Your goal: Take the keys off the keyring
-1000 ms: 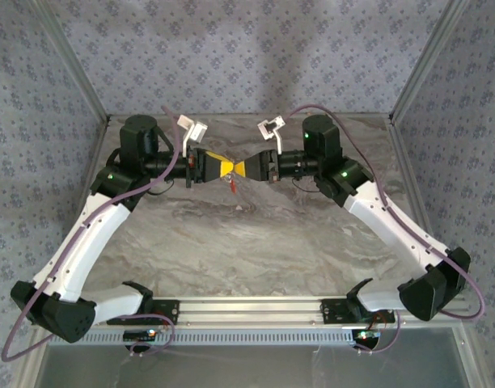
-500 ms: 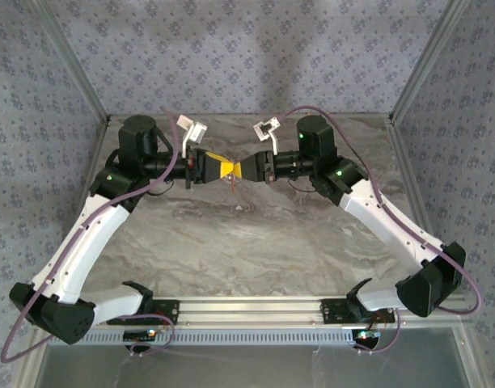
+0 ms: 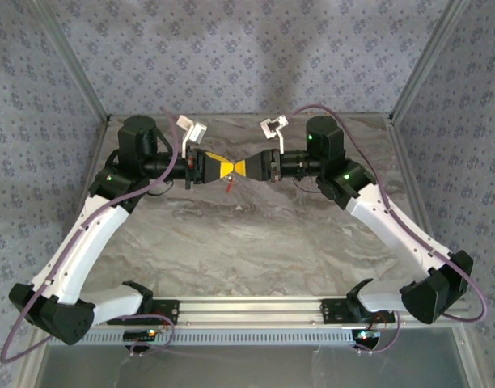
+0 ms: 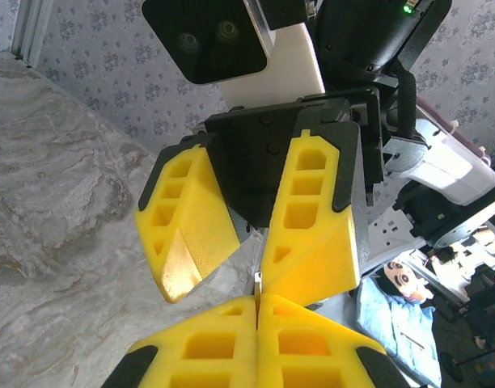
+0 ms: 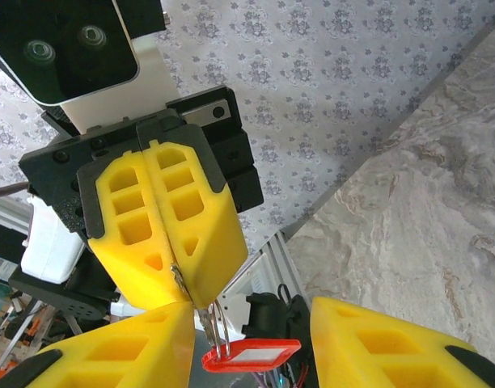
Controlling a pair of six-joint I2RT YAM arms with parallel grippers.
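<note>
The keyring hangs in mid-air between the two grippers, above the far middle of the table. It is a small, flat red plastic tag with rounded ends and a pale insert, and it dangles from thin loops of silvery wire. From above, the tag is a red speck just under the point where the yellow tips meet.

A narrow metal sliver runs up from the loops into the seam of the left gripper, whose two fingers are pressed flat together on it. That gripper's own wrist camera shows the same closed seam.

Facing it, the right gripper stands spread wide with nothing between its fingers, and the tag hangs in the gap.

The fingers are yellow plastic wedges with rectangular cut-outs and finely ribbed faces, set in black mounts. The table is a grey, marble-veined sheet.
</note>
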